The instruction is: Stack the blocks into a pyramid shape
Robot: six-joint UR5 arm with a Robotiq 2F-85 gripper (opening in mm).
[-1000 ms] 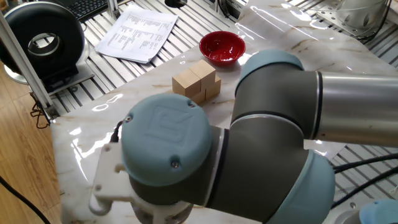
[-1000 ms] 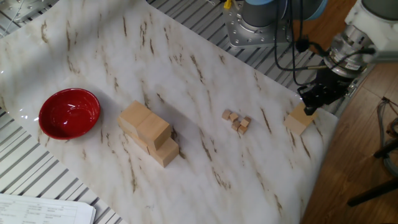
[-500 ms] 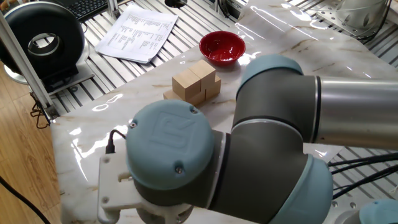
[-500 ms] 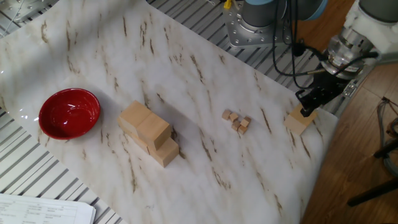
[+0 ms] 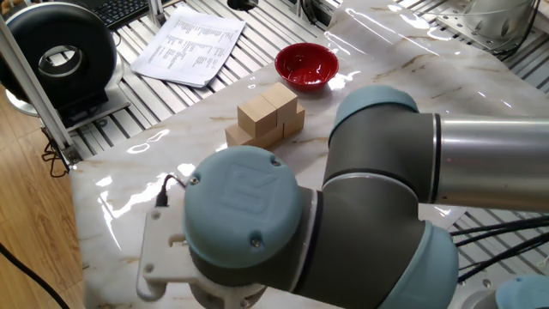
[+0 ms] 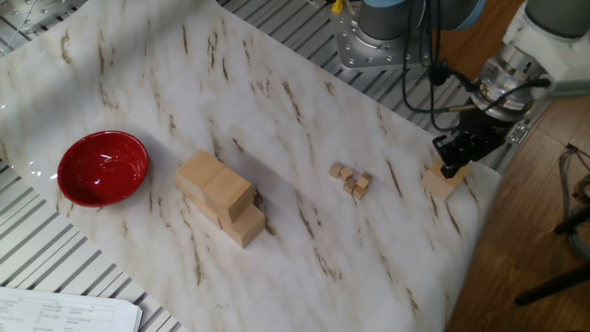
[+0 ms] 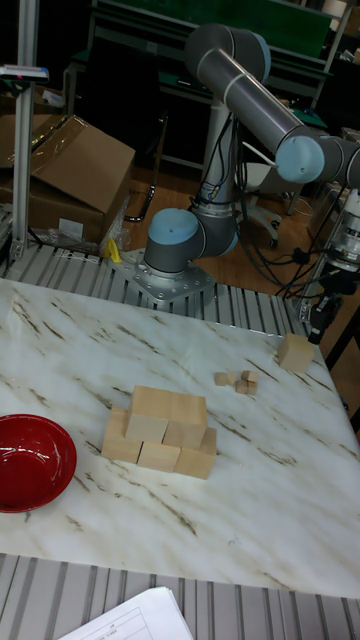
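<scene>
Since the earlier frames your black two-finger gripper (image 6: pixel 454 157) has shifted a little leftward at the right edge of the other fixed view, over the lone light-tan wooden cube (image 6: pixel 443 180) by the table corner; its fingers are empty above that cube, but you cannot tell from these pictures whether they are apart or closed. The partial stack of large tan wooden cubes (image 7: pixel 160 430) sits left of centre in the tall fixed view, near the red bowl (image 7: pixel 30 460), with two cubes over a wider base. By my reading the pyramid is unfinished: the lone cube must join it, likely as the cap, while the tiny wooden cubes (image 6: pixel 351 178) stay out.
</scene>
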